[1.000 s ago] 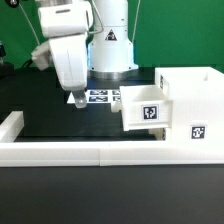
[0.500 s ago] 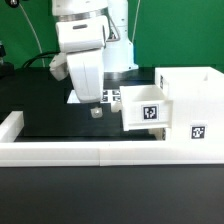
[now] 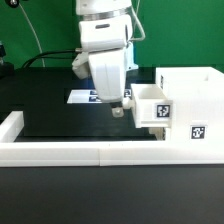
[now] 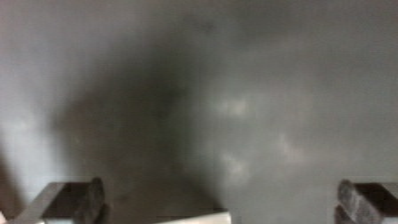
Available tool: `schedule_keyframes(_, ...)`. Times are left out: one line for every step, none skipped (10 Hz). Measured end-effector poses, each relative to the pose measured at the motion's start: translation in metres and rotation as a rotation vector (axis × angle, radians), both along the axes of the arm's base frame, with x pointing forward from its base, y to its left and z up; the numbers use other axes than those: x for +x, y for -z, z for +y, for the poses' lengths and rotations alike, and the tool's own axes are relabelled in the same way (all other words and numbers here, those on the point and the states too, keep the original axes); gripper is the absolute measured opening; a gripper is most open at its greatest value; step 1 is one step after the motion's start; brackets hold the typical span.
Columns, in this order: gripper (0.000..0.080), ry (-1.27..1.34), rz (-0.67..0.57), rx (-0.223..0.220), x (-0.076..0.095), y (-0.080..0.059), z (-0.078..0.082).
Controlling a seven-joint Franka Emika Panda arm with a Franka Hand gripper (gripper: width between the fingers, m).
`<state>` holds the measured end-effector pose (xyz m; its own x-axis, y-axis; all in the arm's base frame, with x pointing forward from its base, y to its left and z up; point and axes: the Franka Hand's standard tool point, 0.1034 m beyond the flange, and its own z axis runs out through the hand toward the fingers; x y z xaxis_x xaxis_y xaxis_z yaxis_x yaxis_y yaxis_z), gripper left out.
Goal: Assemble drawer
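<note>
white boxy arm (image 3: 103, 45) — black cable, grey fingertips (image 4: 71, 200)

The exterior view is evenly and brightly lit from above, soft overall and low in detail, with the white drawer (image 3: 185, 105) nearly blown out against the dark desk (image 3: 50, 105), while the wrist view is dim, grey and blurred, only the tool (image 4: 222, 200) fingertips half sharp.

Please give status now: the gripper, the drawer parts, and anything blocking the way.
Gripper open, holding nothing, at front of small tray. Tray sits partly inside housing, not fully in. Nothing seen blocking; marker board behind arm.
</note>
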<state>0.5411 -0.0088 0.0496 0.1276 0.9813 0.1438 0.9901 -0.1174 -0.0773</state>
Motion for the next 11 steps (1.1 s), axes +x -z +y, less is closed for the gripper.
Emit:
schedule_keyframes(0.0649, 0.003, 0.001, 0.002, 0.0, 0.0, 0.008)
schedule_keyframes(0.0649, 0.003, 0.005, 0.005, -0.001, 0.0, 0.017)
schedule_keyframes(0.0649, 0.014, 0.009, 0.006, -0.001, 0.0, 0.023)
schedule_keyframes(0.0649, 0.03, 0.013, 0.006, -0.002, 0.001, 0.029)
schedule_keyframes(0.0649, 0.045, 0.015, 0.004, 0.0, 0.0, 0.036)
schedule_keyframes(0.0649, 0.061, 0.021, 0.003, 0.004, -0.003, 0.04)
schedule_keyframes(0.0649, 0.064, 0.026, 0.003, 0.006, -0.005, 0.038)
schedule_keyframes(0.0649, 0.068, 0.029, 0.004, 0.007, -0.006, 0.035)
schedule_keyframes(0.0649, 0.068, 0.03, 0.004, 0.006, -0.005, 0.036)
schedule_keyframes(0.0649, 0.068, 0.03, 0.004, 0.006, -0.005, 0.035)
schedule_keyframes(0.0649, 0.068, 0.03, 0.004, 0.006, -0.005, 0.035)
